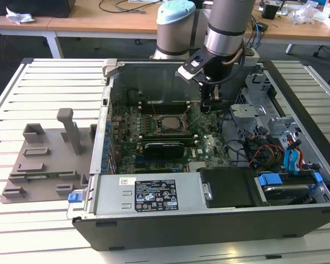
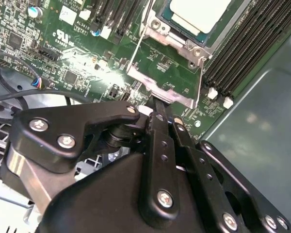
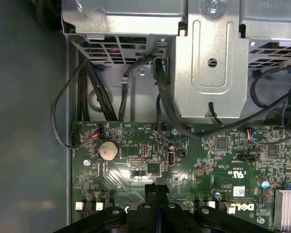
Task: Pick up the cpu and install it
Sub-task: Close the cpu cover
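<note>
The cpu (image 1: 166, 123) lies flat in the motherboard socket inside the open computer case; in the second wrist view its silvery top (image 2: 200, 13) sits inside the metal socket frame (image 2: 165, 73). My gripper (image 1: 212, 102) hangs over the board toward the exterior view's right of the socket. Its black fingers (image 2: 161, 127) are pressed together with nothing visible between them, and the tips (image 2: 157, 103) stand close by the frame's lower edge. In the first wrist view the shut fingertips (image 3: 156, 190) point down at the green board.
A grey plastic tray (image 1: 44, 159) with upright posts lies on the slatted table at the exterior view's left. The case walls (image 1: 154, 198), drive cage (image 1: 264, 118), loose cables (image 3: 87, 97) and memory slots (image 2: 252, 53) crowd the gripper.
</note>
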You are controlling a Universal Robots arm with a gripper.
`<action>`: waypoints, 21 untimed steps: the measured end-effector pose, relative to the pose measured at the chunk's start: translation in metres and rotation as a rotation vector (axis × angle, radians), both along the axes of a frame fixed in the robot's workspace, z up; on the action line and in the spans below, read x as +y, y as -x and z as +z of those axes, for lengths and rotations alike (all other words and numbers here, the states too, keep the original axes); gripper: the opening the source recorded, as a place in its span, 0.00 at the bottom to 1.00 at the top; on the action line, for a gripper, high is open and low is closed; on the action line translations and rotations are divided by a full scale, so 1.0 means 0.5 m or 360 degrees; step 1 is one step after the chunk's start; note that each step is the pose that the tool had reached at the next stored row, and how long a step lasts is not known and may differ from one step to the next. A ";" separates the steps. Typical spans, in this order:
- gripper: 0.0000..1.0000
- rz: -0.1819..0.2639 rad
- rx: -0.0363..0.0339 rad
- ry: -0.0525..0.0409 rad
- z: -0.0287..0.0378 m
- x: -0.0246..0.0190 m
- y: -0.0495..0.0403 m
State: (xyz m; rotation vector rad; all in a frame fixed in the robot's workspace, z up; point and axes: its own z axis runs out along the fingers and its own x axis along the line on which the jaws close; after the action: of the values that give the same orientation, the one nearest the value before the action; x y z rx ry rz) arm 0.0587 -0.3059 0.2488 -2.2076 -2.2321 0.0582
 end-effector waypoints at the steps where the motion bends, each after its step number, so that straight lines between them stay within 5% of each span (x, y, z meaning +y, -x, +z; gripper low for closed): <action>1: 0.11 0.0000 0.0000 0.0000 0.000 0.0001 0.003; 21: 0.11 0.0000 0.0000 0.0000 -0.001 0.0000 0.059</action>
State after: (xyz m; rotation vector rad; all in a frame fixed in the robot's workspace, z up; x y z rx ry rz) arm 0.0292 -0.3059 0.2484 -2.2076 -2.2320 0.0582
